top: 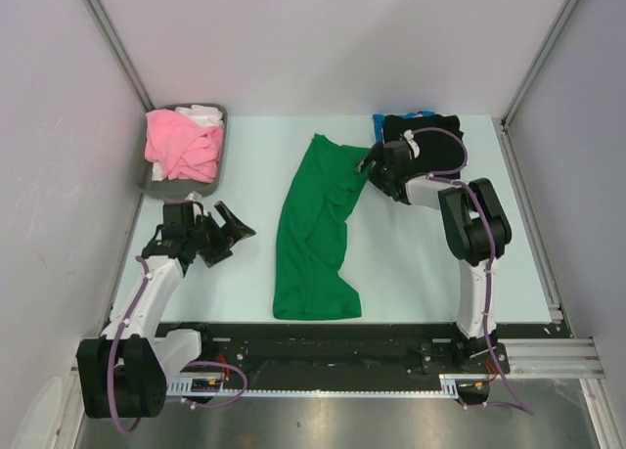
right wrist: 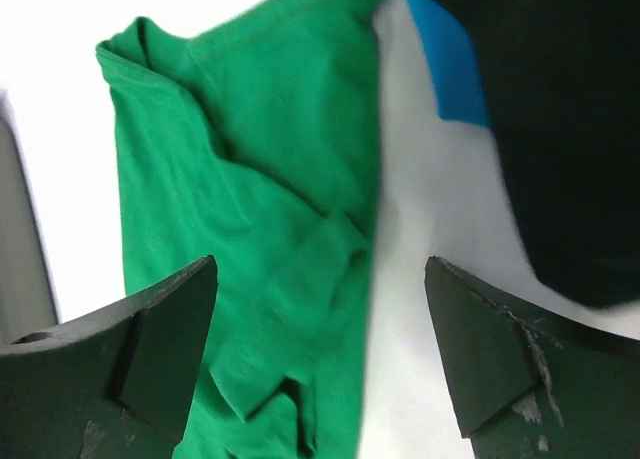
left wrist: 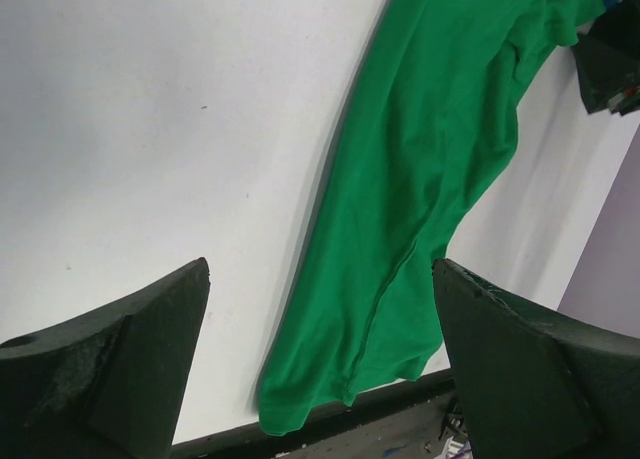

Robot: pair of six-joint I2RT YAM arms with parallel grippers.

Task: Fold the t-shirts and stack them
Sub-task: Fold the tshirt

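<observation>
At mid-table you will find the green tee (top: 318,229), laid out as a long narrow strip from the far side toward the near edge. It is creased, and its far right corner is bunched. Treat it as partly folded at most: the sides appear turned in, but no crosswise fold shows.

The right gripper (top: 375,172) sits at that bunched far corner. In the right wrist view its jaws stand wide apart over the tee's right edge, with cloth and bare table between them; nothing is clamped. Whether a finger touches the cloth cannot be told.

Just beyond that gripper, at the far right of the table (top: 411,273), lies the black tee (top: 435,136), with the blue tee (top: 378,126) showing from under its left edge. Read these two as the stack begun; how neatly they are folded is mostly hidden by the arm.

At the far left, the tray (top: 156,187) holds the pink tee (top: 181,144) and the white tee (top: 203,114) in a loose heap, neither folded.

The left gripper (top: 223,236) hangs above bare table, near the tray and well apart from the green tee's left edge, jaws spread and empty.

Status: two tees likely done, one in work, two untouched. You have the green fold, its transfer to the stack, and both tray items left.
</observation>
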